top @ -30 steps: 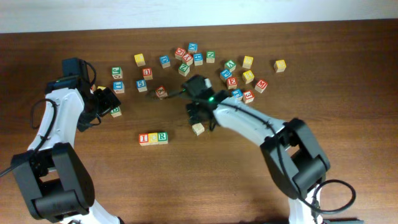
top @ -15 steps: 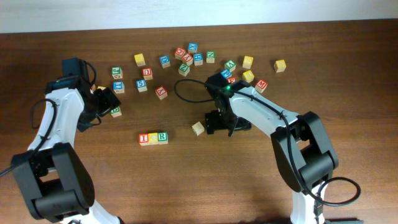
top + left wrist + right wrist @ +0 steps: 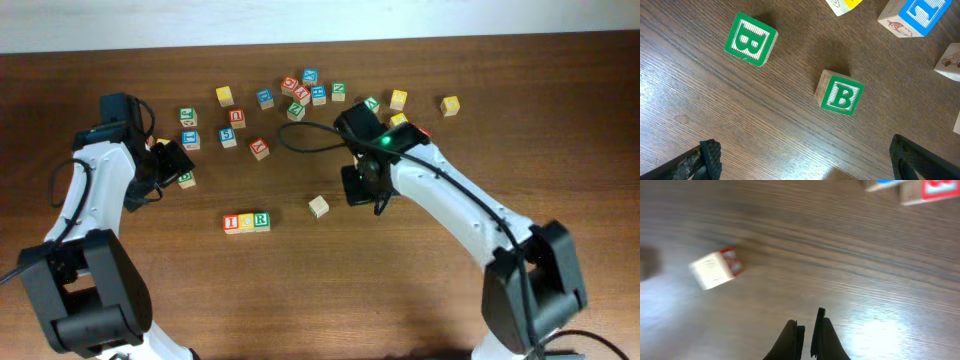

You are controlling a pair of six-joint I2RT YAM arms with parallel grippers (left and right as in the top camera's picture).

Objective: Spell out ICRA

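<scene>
**Right gripper** point(image 3: 807, 330): the jaws are pressed together with nothing between them. It hangs above bare wood near the table's point(image 3: 330, 300) middle. In the wrist view, open grain surrounds the fingertips on all sides. A blue-faced cube point(image 3: 885, 184) and a red-faced cube point(image 3: 935, 190) are cut off by the frame at 1 o'clock.

**Loose cube** point(image 3: 318, 206): seen from overhead, it sits at about 8 o'clock of the right gripper point(image 3: 362, 188), near it but apart. It stands alone with a pale face up. The wrist view shows the same cube point(image 3: 715, 270) blurred, with red print on a side face and no legible letter.

**Row:** the I cube point(image 3: 231, 222), yellow C cube point(image 3: 246, 222) and R cube point(image 3: 261, 221) touch side by side. They lie farther out along the same 8 o'clock line. The loose cube lies at 2 o'clock of the row's R end, with bare wood between.

**Left gripper** point(image 3: 804, 150): the jaws are spread wide and hold nothing. Two green B cubes point(image 3: 749, 40) point(image 3: 841, 93) lie at 11 and 1 o'clock of it. Overhead, the row is at 4 o'clock of this gripper point(image 3: 172, 165).

**Room:** the other letter cubes point(image 3: 338, 91) scatter toward the far edge at 12 o'clock. A black cable point(image 3: 295, 140) loops beside them.
</scene>
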